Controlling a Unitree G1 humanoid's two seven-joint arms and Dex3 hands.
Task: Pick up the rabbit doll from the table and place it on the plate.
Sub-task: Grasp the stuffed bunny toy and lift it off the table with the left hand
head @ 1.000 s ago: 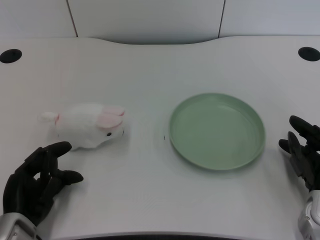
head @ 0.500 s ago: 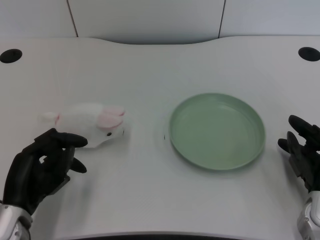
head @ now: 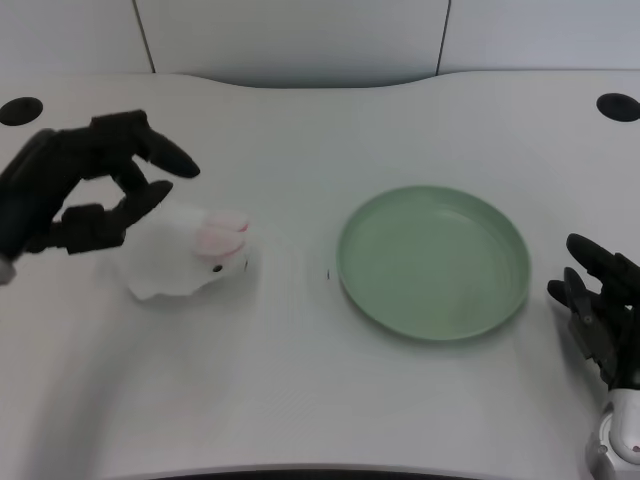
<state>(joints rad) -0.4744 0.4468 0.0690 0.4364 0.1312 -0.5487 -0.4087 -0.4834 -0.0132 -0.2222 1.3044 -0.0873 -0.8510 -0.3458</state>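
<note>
my left hand [head: 80, 190], fingers spread and holding nothing, hovers over the rabbit doll [head: 190, 255], plate [head: 432, 262] at three o'clock.

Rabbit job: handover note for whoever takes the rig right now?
Left hand: above the rabbit's rear, fingers spread, apparently holding nothing; contact can't be told.
Rabbit: on the table, left of the plate, apart from it.
Plate: green, nothing on it.
Done: hand brought over the rabbit.
Left: grip the rabbit, lift it, carry it right, set it on the plate.
</note>
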